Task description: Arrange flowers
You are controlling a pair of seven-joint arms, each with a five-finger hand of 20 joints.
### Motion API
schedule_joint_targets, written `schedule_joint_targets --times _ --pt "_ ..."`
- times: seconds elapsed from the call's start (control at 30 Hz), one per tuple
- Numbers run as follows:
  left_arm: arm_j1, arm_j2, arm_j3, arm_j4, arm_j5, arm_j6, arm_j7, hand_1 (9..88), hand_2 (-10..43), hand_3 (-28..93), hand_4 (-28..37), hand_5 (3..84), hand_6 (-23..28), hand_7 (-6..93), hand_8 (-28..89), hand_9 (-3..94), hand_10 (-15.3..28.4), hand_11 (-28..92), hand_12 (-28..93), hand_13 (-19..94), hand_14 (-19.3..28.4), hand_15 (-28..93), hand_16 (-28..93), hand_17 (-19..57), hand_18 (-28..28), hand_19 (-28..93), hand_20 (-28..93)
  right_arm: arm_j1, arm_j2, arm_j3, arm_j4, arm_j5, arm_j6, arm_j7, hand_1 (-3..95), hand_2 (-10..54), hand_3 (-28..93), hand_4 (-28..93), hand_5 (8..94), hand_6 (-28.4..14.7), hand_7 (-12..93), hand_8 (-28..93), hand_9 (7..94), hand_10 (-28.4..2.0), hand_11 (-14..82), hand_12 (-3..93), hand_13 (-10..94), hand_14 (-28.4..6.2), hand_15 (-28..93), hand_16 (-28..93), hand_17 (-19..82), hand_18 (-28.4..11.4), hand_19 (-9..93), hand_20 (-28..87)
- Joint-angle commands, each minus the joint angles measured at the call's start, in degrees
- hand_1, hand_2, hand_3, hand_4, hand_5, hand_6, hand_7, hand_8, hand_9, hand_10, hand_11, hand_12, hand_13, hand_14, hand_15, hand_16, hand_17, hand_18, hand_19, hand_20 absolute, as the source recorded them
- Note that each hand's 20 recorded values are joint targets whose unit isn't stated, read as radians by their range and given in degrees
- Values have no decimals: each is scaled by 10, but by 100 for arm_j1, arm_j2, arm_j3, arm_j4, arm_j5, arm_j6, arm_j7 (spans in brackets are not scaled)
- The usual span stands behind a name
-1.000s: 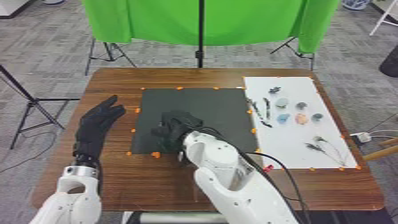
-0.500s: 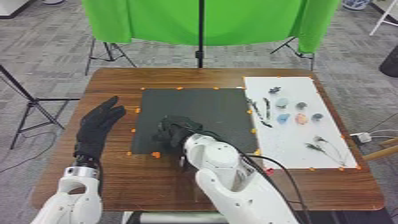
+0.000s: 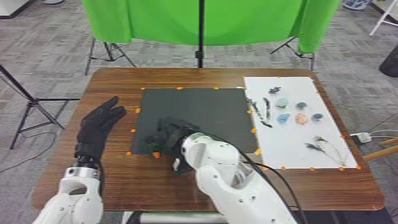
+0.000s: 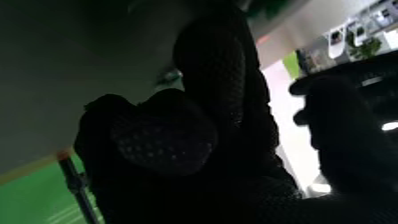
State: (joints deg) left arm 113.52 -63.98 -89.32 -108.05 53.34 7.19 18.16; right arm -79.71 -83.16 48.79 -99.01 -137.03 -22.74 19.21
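In the head view my right hand [image 3: 176,131] is low over the lower left part of the black board [image 3: 209,107], with a small green sprig [image 3: 153,146] at its finger side. My left hand [image 3: 102,119] is held up left of the board, its fingers straight. On the white sheet [image 3: 293,150] are dark twigs [image 3: 267,108], a blue flower [image 3: 282,118], a peach flower [image 3: 301,119] and thin stems [image 3: 329,150]. In the right wrist view my right hand [image 4: 164,145] has the sprig [image 4: 169,76] between its thumb and a finger.
Orange markers [image 3: 138,110] edge the black board and the white sheet on the wooden table [image 3: 222,75]. Behind the table hang a green cloth [image 3: 160,20] and a black stand pole [image 3: 201,50]. The right forearm crosses the table's front part.
My right hand has shifted a little toward the table's front edge and turned slightly. Green now shows beside it. The left arm has kept still.
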Motion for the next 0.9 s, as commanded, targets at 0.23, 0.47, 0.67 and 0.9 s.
schedule_joint_targets --times 0.23,0.47,0.67,0.9 --pt "286 -114 -183 -145 90 18 -60 232 -32 665 -212 475 26 93 -56 471 137 155 128 380 166 133 31 86 126 96 255 -959 2441 2219 -2348 775 1018 124 299 -24 617 -68 749 -38 159 -52 823 -149 279 255 875 -62 522 318 596 -130 931 488" --pt "364 -112 -237 -182 107 7 -97 233 -32 664 -210 475 25 94 -56 471 136 155 128 380 166 133 31 87 126 95 255 -2507 3131 4532 -2844 -109 879 490 304 -95 497 -155 713 -52 137 -48 778 -161 234 254 841 -68 533 318 568 -139 932 481" --pt "436 -120 -285 -216 127 1 -138 234 -33 664 -210 476 25 94 -57 472 137 155 127 379 166 132 31 86 126 96 254 -3095 3197 5336 -2603 -325 -190 681 324 -95 515 -168 679 -53 116 -49 741 -165 217 253 814 -73 540 319 547 -142 928 484" --pt "364 -104 -257 -193 213 -60 -183 235 -34 663 -208 476 26 93 -57 472 137 156 127 379 166 132 31 86 126 95 254 -3460 3032 5471 -2113 -335 -304 663 350 -95 512 -200 662 -53 113 -46 725 -162 216 252 803 -72 541 308 543 -140 921 485"
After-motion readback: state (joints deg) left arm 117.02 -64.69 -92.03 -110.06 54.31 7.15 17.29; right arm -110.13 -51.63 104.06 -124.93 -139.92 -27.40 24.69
